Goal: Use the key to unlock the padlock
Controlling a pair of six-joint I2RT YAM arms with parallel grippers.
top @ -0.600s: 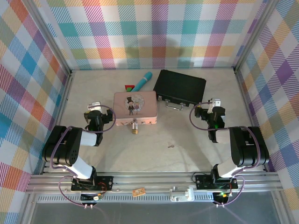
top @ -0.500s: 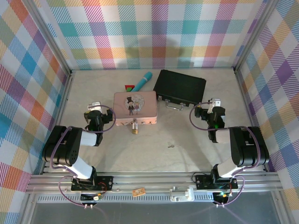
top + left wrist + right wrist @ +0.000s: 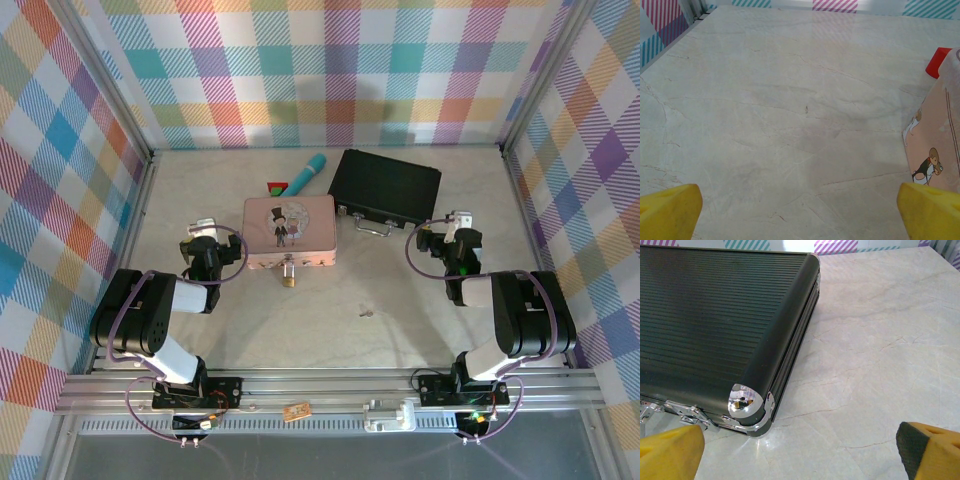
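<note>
The tiny brass padlock hangs at the front edge of the pink tin, its silver shackle pointing toward the tin. The small grey key lies flat on the marble table, right of the padlock and apart from it. My left gripper rests left of the tin; its yellow fingertips stand wide apart over bare table, open and empty. My right gripper sits at the right, beside the black case's near corner, also open with nothing between its fingertips.
The black case with silver handle lies at the back right. A teal cylinder and a red-green block lie behind the tin. An orange-brown tag sits on the front rail. Plaid walls enclose the table.
</note>
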